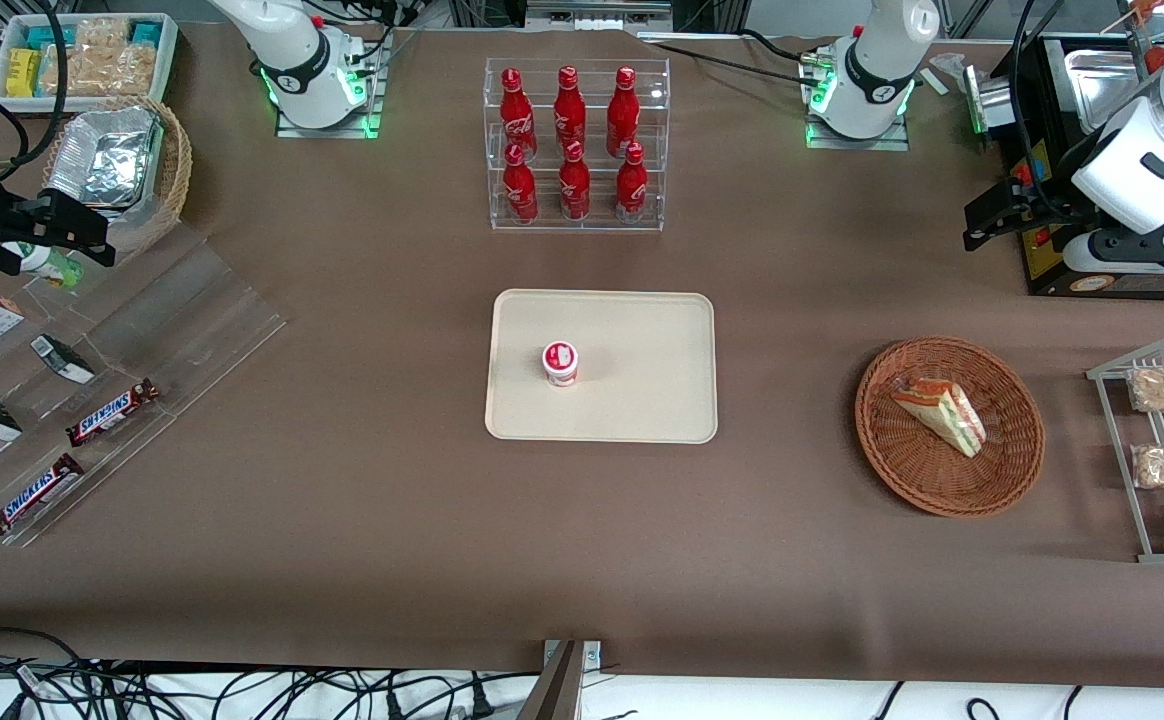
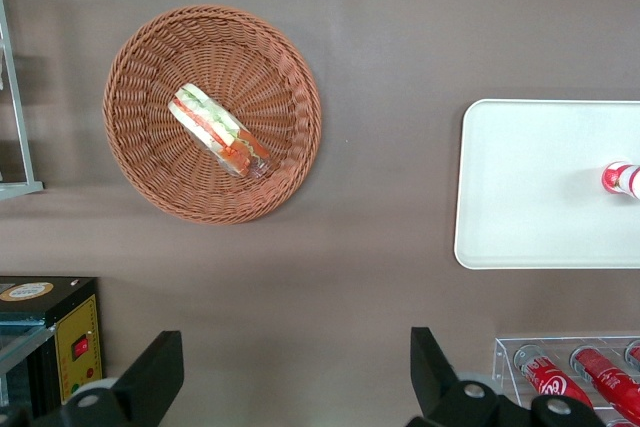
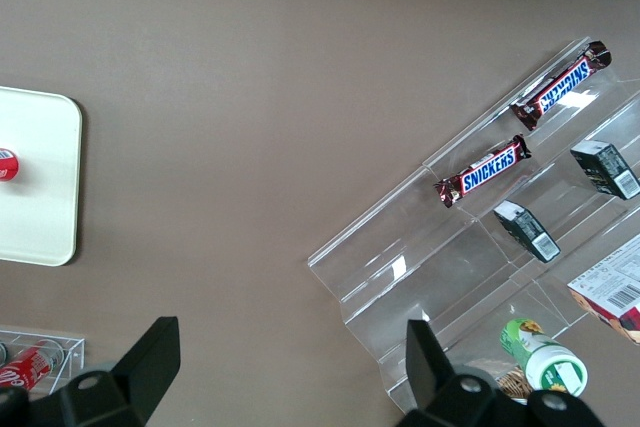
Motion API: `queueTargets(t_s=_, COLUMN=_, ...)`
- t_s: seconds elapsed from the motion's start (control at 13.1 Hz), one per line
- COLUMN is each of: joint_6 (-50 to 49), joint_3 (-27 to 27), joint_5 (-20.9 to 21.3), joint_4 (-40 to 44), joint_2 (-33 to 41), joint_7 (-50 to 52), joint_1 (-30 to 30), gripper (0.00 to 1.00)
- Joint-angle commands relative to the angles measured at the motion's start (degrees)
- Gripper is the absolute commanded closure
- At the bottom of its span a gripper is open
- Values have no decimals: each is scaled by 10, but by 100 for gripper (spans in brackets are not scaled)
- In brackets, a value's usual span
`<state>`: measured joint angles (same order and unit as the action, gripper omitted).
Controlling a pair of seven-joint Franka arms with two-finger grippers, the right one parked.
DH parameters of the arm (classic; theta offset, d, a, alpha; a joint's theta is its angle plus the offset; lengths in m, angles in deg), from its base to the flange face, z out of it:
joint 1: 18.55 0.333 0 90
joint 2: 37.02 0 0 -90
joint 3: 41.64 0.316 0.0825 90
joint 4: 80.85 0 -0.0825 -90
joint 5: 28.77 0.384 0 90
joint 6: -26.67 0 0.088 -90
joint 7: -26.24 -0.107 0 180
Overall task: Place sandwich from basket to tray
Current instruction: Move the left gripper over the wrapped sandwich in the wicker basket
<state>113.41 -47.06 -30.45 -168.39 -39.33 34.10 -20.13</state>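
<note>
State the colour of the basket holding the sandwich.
Reddish-brown basket; clearest in the left wrist view.

sandwich [image 1: 940,414]: 1 | basket [image 1: 1012,470]: 1 | tray [image 1: 642,400]: 1 | red bottles [image 1: 573,140]: 6 | Snickers bars [image 1: 112,412]: 2 | end effector [image 1: 992,215]: 1

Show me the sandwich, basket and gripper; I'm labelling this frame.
sandwich [image 1: 940,414], front view, middle of the wedge.
basket [image 1: 1012,470], front view, bare woven wall.
gripper [image 2: 296,372], left wrist view, open, high over bare table, midway between fingertips.
</note>
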Motion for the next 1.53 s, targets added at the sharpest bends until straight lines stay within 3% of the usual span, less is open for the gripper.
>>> queueTargets(t_s=0.0, joint_6=9, joint_3=1, joint_5=-12, joint_4=16, joint_2=-10, joint_7=-13, joint_1=3, gripper=0)
queueTargets(t_s=0.38, joint_6=12, joint_3=7, joint_5=-2, joint_4=16, joint_2=-32, joint_7=-12, joint_1=5, gripper=0)
queueTargets(t_s=0.69, joint_6=52, joint_3=9, joint_5=6, joint_4=-4, joint_2=-64, joint_7=-1, joint_1=58, gripper=0)
queueTargets(t_s=0.76, joint_6=57, joint_3=8, joint_5=26, joint_4=-5, joint_2=-73, joint_7=7, joint_1=66, gripper=0)
queueTargets(t_s=1.45, joint_6=210, joint_3=8, joint_5=39, joint_4=-116, joint_2=-88, joint_7=217, joint_1=79, gripper=0)
